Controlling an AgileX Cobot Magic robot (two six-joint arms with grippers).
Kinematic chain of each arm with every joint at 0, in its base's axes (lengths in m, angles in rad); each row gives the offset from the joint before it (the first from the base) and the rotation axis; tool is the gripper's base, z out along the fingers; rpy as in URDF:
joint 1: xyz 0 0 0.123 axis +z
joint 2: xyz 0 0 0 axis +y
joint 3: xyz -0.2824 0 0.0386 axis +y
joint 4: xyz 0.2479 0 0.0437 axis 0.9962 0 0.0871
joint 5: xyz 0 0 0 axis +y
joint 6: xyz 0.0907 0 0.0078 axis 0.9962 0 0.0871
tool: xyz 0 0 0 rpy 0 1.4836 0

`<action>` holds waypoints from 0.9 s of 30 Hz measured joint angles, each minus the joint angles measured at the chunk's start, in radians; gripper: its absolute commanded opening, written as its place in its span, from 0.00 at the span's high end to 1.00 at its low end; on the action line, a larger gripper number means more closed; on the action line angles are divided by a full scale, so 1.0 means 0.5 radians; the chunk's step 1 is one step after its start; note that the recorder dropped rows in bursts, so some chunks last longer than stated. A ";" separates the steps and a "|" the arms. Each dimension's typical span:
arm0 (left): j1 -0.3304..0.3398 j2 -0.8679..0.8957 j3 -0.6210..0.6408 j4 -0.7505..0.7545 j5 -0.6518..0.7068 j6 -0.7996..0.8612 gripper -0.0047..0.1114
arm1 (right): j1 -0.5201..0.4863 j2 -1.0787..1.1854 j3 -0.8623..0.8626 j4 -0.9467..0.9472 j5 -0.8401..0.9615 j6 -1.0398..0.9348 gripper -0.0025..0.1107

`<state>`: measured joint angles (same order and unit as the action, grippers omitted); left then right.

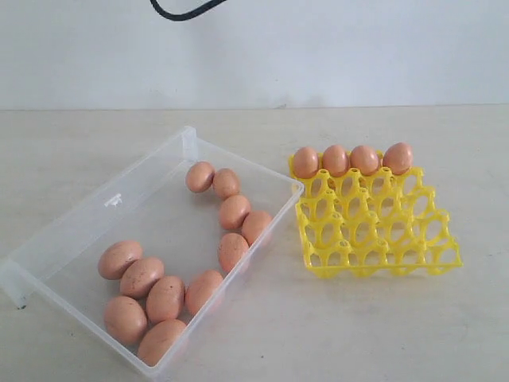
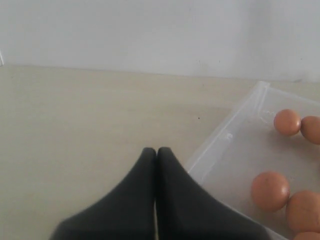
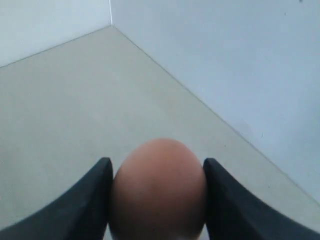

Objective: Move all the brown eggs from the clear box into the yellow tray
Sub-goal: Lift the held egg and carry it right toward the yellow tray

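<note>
Several brown eggs (image 1: pixel 233 212) lie in the clear box (image 1: pixel 111 203) on the left of the exterior view. The yellow tray (image 1: pixel 374 227) to its right carries several eggs (image 1: pixel 335 160) along its far row. Neither arm shows in the exterior view. My right gripper (image 3: pixel 156 172) is shut on a brown egg (image 3: pixel 159 192), one dark finger against each side, above bare tabletop near a wall corner. My left gripper (image 2: pixel 156 151) is shut with nothing between its fingers, just outside the clear box's wall (image 2: pixel 220 142); eggs (image 2: pixel 270 190) lie inside.
A black cable (image 1: pixel 184 9) loops down at the top of the exterior view. A pale wall (image 1: pixel 254 48) rises behind the beige table (image 1: pixel 358 334). The box has a small pale glint on its left side wall.
</note>
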<state>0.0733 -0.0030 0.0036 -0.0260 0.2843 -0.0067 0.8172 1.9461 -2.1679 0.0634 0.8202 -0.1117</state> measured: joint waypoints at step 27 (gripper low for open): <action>0.000 0.000 0.000 0.000 0.046 0.013 1.00 | -1.339 -0.263 1.893 -3.590 -0.641 4.347 0.98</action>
<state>0.0733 -0.0030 0.0036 -0.0260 0.3075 0.0000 0.1476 1.8144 -1.2215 -1.7315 0.4998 2.0616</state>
